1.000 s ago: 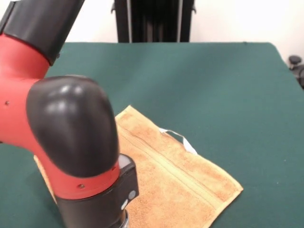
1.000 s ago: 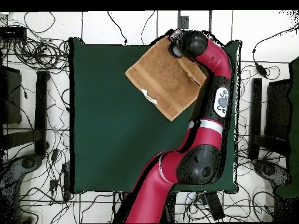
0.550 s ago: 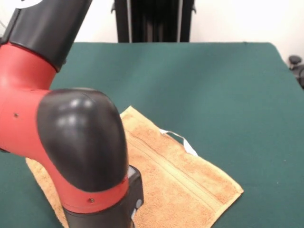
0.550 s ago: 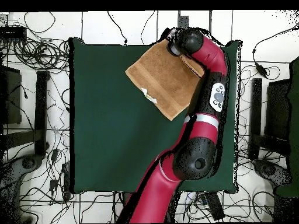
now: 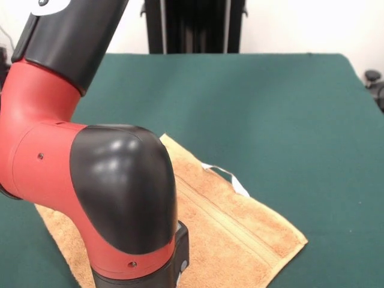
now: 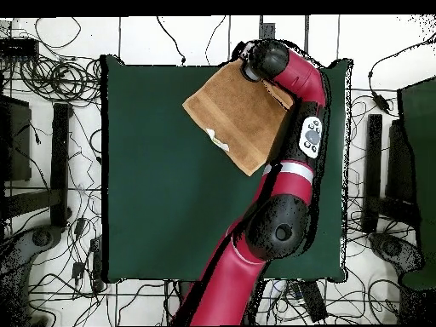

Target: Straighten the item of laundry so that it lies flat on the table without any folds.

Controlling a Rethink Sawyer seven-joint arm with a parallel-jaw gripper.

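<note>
One orange-tan towel (image 5: 228,234) lying flat on the green table (image 5: 288,108), white loop tag (image 5: 231,179) on towel's edge, gripper (image 6: 249,70) above towel's corner, finger state impossible to tell

the towel (image 6: 237,115) lies on the table (image 6: 162,196), turned cornerwise, up against the table's top edge in the overhead view and right of its middle. its loop tag (image 6: 218,141) sticks out from the lower left edge. the arm (image 6: 294,162) runs up the table's right side, its end (image 6: 255,66) over the towel's top corner. in the front view the arm's elbow (image 5: 114,198) stands before the towel's left part.
</note>
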